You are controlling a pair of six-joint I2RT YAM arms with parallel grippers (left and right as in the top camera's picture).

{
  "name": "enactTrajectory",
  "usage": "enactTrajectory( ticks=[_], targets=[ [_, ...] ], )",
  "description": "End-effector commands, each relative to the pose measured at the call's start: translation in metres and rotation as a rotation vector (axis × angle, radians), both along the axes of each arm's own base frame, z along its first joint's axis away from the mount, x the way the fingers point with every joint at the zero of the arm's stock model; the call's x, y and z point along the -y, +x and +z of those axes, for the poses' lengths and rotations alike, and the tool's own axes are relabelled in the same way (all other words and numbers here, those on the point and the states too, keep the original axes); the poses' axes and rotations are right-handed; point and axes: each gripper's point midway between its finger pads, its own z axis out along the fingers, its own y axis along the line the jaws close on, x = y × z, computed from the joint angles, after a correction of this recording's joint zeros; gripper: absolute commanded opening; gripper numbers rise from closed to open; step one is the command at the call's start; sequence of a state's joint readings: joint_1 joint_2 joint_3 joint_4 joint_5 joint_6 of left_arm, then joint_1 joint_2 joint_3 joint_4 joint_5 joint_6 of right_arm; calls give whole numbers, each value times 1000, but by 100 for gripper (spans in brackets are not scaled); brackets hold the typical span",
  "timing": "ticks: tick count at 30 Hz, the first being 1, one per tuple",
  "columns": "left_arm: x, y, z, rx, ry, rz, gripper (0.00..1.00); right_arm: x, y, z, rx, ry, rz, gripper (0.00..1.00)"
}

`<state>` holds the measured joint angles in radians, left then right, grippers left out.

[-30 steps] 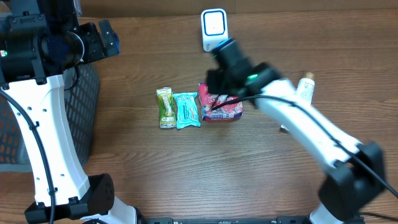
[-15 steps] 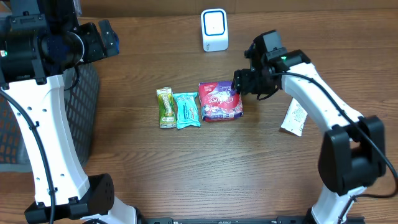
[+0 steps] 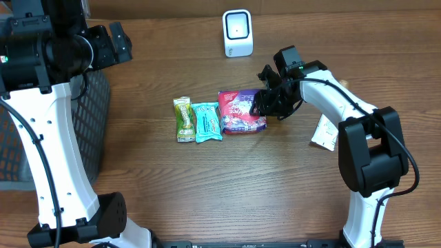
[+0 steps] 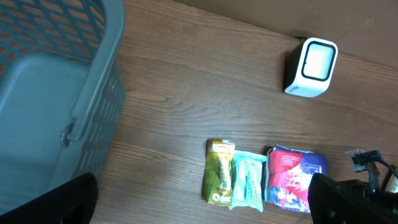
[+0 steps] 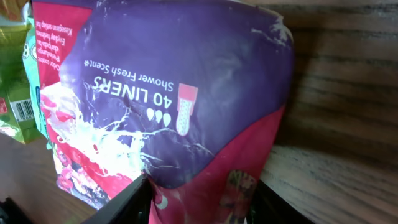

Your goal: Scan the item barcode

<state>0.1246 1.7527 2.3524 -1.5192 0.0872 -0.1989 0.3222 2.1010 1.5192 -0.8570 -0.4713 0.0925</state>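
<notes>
Right jaws moved onto pack [image 3: 238,114] edge, perhaps gripping

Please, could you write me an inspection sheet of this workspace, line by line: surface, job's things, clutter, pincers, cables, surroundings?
Surface: wooden table, brown, no spill seen.
Job's things: white scanner upright at the far side; liner pack lying flat near the middle.
Clutter: green snack and teal snack side by side, left of the pack; white bottle at the right.
Pincers: left pincer open, held high, away from the items; right pincer at the pack's right end, a finger on either side of it, grip not certain.
Cables: black cable along the right arm.
Surroundings: grey mesh basket at the table's left.
</notes>
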Motion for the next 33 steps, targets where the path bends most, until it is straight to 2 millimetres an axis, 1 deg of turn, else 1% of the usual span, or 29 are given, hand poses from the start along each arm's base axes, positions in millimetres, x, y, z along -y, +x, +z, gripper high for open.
enactTrajectory(
  ticks=[1, 4, 5, 6, 7, 9, 10, 13, 14, 16, 18, 19, 21, 22, 25, 27, 29, 32, 33],
  targets=[
    [2, 2, 5, 21, 7, -22, 99, 0, -7, -8, -29, 18, -29, 48],
    [2, 2, 5, 21, 7, -22, 99, -4, -9, -16, -33, 54, -47, 46],
    [2, 2, 5, 21, 7, -22, 100, -5, -10, -18, -34, 60, -46, 37],
    [2, 2, 5, 21, 7, -22, 100, -5, -11, -18, -35, 60, -46, 25],
    [2, 2, 5, 21, 7, -22, 100, -4, -11, -17, -48, 59, -65, 11],
    [2, 2, 5, 21, 7, -22, 100, -2, -9, -14, -56, 61, -93, 4],
    [2, 2, 5, 21, 7, -22, 100, -1, -8, -10, -51, 62, -100, 4],
    [2, 2, 5, 21, 6, -22, 100, 9, 5, 16, 16, 37, -124, 4],
    [2, 2, 5, 21, 6, -22, 100, 12, 8, 27, 45, 25, -131, 4],
    [2, 2, 5, 21, 7, -22, 99, 24, 17, 60, 139, -39, -157, 4],
    [2, 2, 5, 21, 7, -22, 100, 33, 20, 82, 202, -112, -186, 4],
    [2, 2, 5, 21, 7, -22, 100, 40, 21, 91, 234, -177, -222, 4],
    [2, 2, 5, 21, 7, -22, 99, 59, 20, 103, 298, -345, -293, 4],
    [2, 2, 5, 21, 7, -22, 100, 70, 18, 108, 345, -472, -327, 4],
    [2, 2, 5, 21, 6, -22, 100, 87, 10, 118, 437, -709, -373, 4],
    [2, 2, 5, 21, 7, -22, 100, 92, 3, 131, 523, -856, -387, 4],
    [2, 2, 5, 21, 7, -22, 100, 89, -1, 145, 610, -951, -381, 4],
    [2, 2, 5, 21, 7, -22, 99, 78, -6, 162, 727, -1048, -334, 4],
    [2, 2, 5, 21, 6, -22, 99, 74, -7, 165, 746, -1068, -301, 4]
  ],
)
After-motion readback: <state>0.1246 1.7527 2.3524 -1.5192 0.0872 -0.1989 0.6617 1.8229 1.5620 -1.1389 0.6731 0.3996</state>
